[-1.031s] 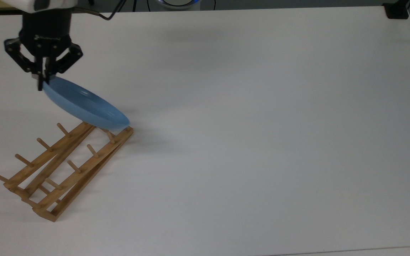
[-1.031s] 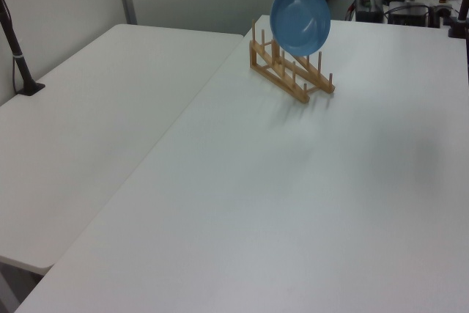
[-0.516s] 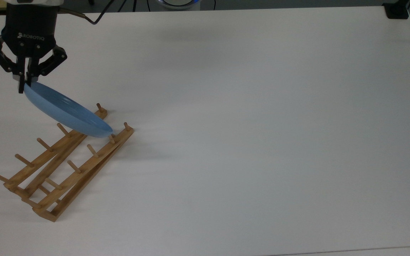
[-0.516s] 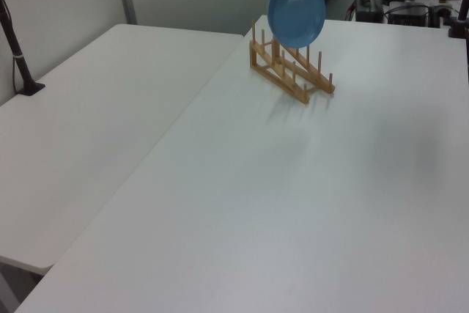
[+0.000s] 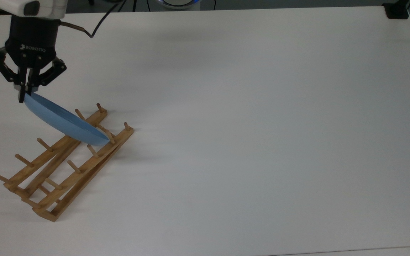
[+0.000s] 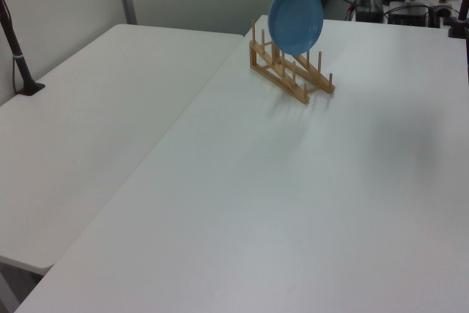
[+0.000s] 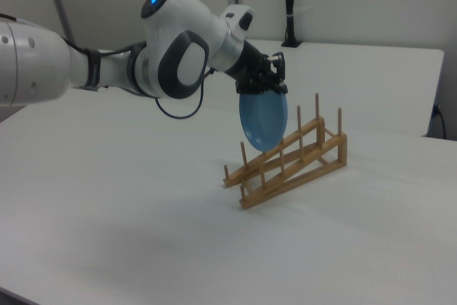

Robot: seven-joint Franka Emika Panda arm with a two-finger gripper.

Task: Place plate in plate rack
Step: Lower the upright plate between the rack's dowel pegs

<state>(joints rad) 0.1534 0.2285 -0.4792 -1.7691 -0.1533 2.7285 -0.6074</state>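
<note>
Gripper: the black gripper (image 5: 22, 93) pinches the top rim of the plate, its fingers pressed against the edge.
Plate: the light-blue plate (image 5: 64, 121) hangs nearly on edge, tilted, its lower rim about level with the peg tops over the rack's low end; whether it touches the pegs cannot be told.
Plate rack: the wooden plate rack (image 5: 66, 161) lies on the white table (image 5: 262, 124), near the top view's left edge, running diagonally.
Arm: in the right view, the white arm (image 7: 107, 69) reaches in from the right view's left.
</note>
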